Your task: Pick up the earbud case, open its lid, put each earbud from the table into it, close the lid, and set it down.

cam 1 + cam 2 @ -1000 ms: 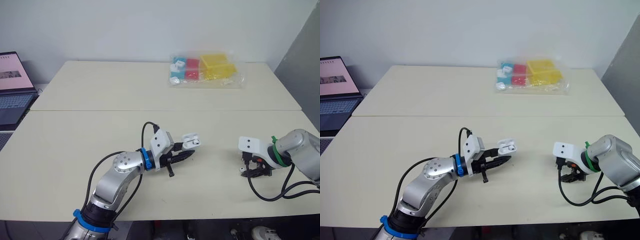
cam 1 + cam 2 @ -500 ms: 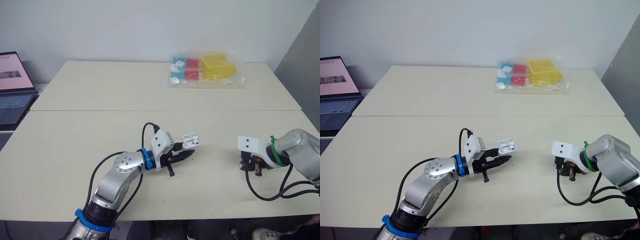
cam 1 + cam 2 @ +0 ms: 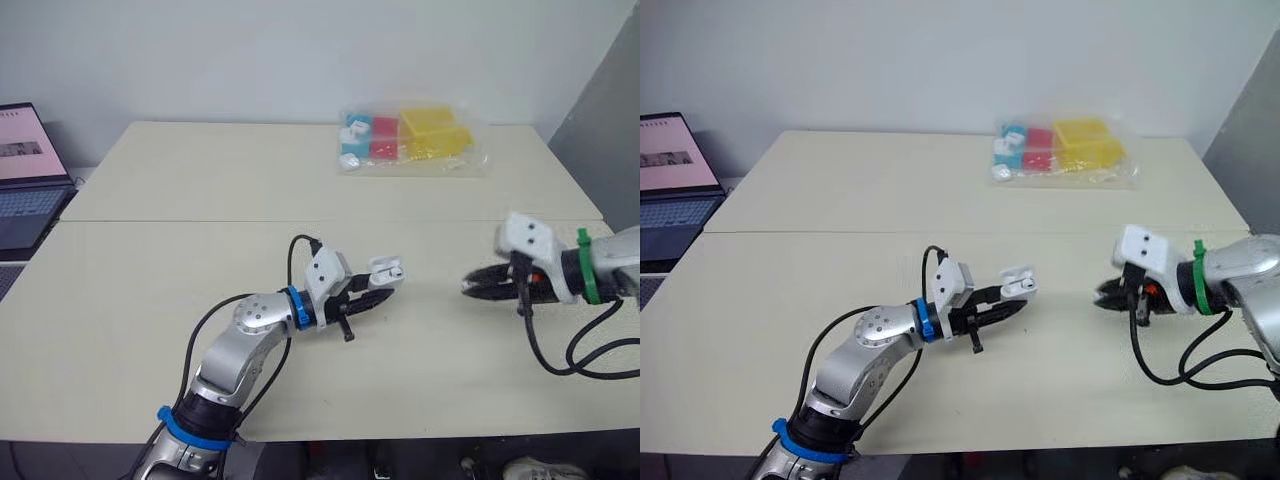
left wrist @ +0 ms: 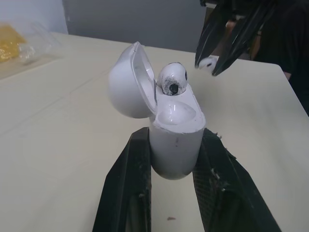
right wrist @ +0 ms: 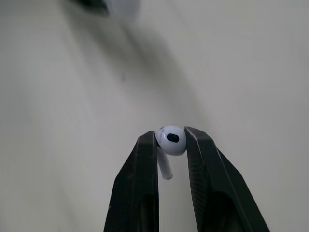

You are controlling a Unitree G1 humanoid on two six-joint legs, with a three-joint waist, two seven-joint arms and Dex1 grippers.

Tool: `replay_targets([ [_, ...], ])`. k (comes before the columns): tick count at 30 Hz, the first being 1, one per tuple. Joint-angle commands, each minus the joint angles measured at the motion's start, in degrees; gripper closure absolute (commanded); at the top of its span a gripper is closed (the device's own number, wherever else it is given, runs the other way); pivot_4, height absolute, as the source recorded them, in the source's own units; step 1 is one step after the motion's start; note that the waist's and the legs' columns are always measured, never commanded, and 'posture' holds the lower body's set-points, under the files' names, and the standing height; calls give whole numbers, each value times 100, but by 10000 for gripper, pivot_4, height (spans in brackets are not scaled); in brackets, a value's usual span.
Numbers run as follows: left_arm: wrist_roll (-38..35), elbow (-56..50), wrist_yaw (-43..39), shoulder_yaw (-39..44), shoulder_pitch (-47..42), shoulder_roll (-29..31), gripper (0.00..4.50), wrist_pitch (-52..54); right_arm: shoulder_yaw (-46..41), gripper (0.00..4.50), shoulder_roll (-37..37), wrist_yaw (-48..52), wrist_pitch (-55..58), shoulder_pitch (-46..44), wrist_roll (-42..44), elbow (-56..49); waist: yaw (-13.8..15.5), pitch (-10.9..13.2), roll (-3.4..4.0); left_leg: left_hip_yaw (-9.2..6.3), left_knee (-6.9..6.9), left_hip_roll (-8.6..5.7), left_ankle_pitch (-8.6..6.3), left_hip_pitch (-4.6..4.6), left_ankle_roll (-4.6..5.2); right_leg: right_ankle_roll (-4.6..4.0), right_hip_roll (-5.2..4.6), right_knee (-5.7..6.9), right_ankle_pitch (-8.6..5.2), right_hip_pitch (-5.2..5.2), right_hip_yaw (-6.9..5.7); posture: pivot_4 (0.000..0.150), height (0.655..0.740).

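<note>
My left gripper (image 4: 171, 159) is shut on the white earbud case (image 4: 176, 137), held just above the table near its middle (image 3: 384, 275). The case lid (image 4: 126, 82) stands open and one earbud (image 4: 172, 80) sits in a slot. My right gripper (image 5: 171, 140) is shut on a second white earbud (image 5: 171, 140), its stem pointing down. That gripper (image 3: 470, 287) hangs above the table to the right of the case, fingertips pointing toward it, a short gap apart. In the left wrist view the right gripper (image 4: 208, 62) with its earbud shows just beyond the case.
A clear bag of coloured blocks (image 3: 410, 140) lies at the far side of the table (image 3: 200, 270). An open laptop (image 3: 25, 175) stands at the far left. Black cables trail from both wrists.
My right gripper has risen from the table at the right with the earbud in it and swung left toward the case. The left gripper with the case has shifted slightly right and up.
</note>
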Motion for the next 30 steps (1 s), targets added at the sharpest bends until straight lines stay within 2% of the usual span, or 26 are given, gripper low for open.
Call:
replay_targets([
  [1,-117,-71,-21,120,-146,-46,37335,-90,-860,40650,608,-664,1004,-323,1049,-752,0,-1,1,1,-1,-2,0,2,0,0,0,4,0,0,2,1500,7400],
  [3,-113,-36,-32,128,-183,-57,37335,-109,-1030,40650,925,-1054,1399,-466,1347,-922,3,-1,2,-3,1,-3,0,1,0,1,-1,5,0,1,0,1500,7400],
  [6,-81,69,-13,138,-339,-151,37335,-195,-1039,40650,2171,-2300,1252,-532,1391,-1343,-6,-3,-2,-1,4,-2,0,3,0,1,-2,4,1,3,2,1500,7400],
  [9,-54,197,17,171,-478,-237,37335,-254,-1154,40650,3378,-3134,865,-275,1573,-1468,-2,-6,-3,-1,-1,-3,0,-1,0,1,-1,8,1,-4,2,1500,7400],
  [11,-45,250,27,199,-535,-268,37335,-272,-1131,40650,3810,-3546,719,-125,1586,-1542,2,-3,3,-5,-5,1,0,-5,0,0,3,4,0,-5,1,1500,7400],
  [14,-54,315,47,240,-589,-296,37335,-285,-955,40650,3972,-3880,535,24,1577,-1579,-1,-4,3,2,-5,-3,0,-8,0,1,-3,2,1,-7,8,1500,7400],
  [20,-80,367,40,325,-644,-256,37335,-288,-14,40650,3932,-4029,-1069,808,726,-1501,-5,-4,2,-1,-4,-4,0,-3,1,2,-2,2,1,-3,3,1500,7400],
  [30,-110,350,20,336,-679,-210,37335,-241,639,40650,3784,-4148,-2051,1040,276,-1225,-9,-4,2,-1,-5,-1,0,0,1,1,2,3,0,-3,3,1500,7400],
])
